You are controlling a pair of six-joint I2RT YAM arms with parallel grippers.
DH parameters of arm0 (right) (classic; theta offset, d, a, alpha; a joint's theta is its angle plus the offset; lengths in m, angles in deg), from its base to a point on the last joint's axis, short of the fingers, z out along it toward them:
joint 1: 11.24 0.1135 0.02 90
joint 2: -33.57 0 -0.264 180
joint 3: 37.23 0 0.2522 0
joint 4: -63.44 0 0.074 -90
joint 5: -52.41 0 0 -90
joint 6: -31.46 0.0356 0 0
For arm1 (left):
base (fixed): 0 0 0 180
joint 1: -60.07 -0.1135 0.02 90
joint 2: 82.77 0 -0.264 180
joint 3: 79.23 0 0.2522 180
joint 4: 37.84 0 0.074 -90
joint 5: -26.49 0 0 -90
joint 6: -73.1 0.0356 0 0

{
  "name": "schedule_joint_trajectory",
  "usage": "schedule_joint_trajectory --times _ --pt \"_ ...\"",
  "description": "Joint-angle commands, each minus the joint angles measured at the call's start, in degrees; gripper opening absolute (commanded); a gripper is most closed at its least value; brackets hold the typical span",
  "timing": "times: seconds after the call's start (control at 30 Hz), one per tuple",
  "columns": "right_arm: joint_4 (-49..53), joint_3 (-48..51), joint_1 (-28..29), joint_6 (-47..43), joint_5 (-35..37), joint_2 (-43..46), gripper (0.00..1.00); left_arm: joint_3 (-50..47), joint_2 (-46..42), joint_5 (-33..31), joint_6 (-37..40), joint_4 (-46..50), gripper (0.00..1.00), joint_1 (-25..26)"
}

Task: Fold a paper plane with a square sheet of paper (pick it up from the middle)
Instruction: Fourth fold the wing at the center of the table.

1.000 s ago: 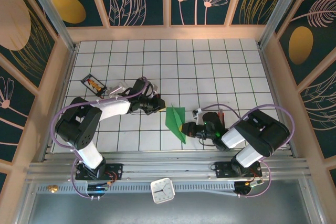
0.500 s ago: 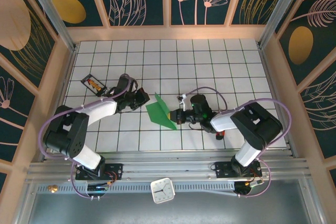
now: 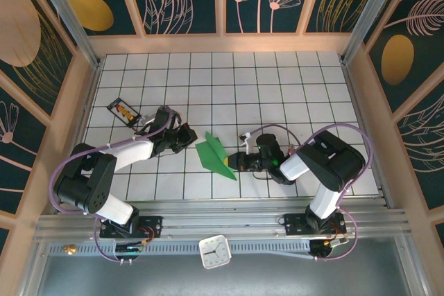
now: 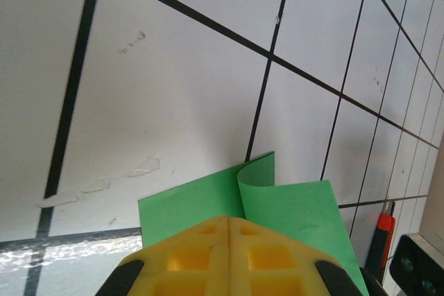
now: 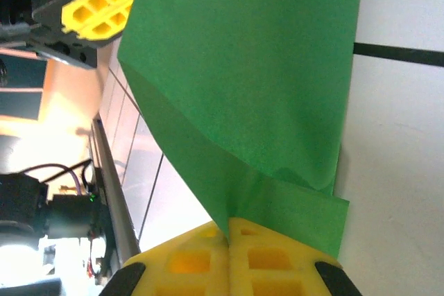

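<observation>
The square sheet of paper [image 3: 214, 157] is bright green and folded along a crease into a narrower, partly opened shape, low over the tiles at the table's middle. My right gripper [image 3: 236, 163] is shut on its right end; in the right wrist view the yellow jaws [image 5: 229, 225] pinch the paper [image 5: 250, 67] at the crease. My left gripper [image 3: 189, 136] is shut just left of the paper, with nothing between its jaws [image 4: 229, 220]. In the left wrist view the paper [image 4: 298, 206] lies past the tips with one flap curling up. A paper plane is out of view.
A small black packet [image 3: 123, 111] lies at the left of the white gridded table [image 3: 277, 88]. A red-tipped tool [image 4: 385, 232] lies near the right arm. Wooden walls [image 3: 222, 43] fence the table. A clock [image 3: 214, 251] sits below the front rail.
My right gripper carried the paper leftwards and its arm stretched out low. My left gripper drew back to the left, off the paper.
</observation>
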Motion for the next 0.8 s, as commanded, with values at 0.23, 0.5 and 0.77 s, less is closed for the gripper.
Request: schedule_joint_trajectory --times 0.23,0.5,0.77 --pt "-14.53 5.18 -0.59 8.64 3.98 -2.81 0.00 1.14 2.15 1.42 -2.13 -2.18 0.00 3.74" --pt "-11.70 6.41 -0.51 9.49 9.01 -1.56 0.00 1.91 2.91 1.37 -2.69 -2.13 0.00 4.95" --pt "-16.44 8.03 -0.10 12.05 11.17 -2.82 0.00 2.65 3.65 1.55 -2.68 -2.21 0.00 5.37"
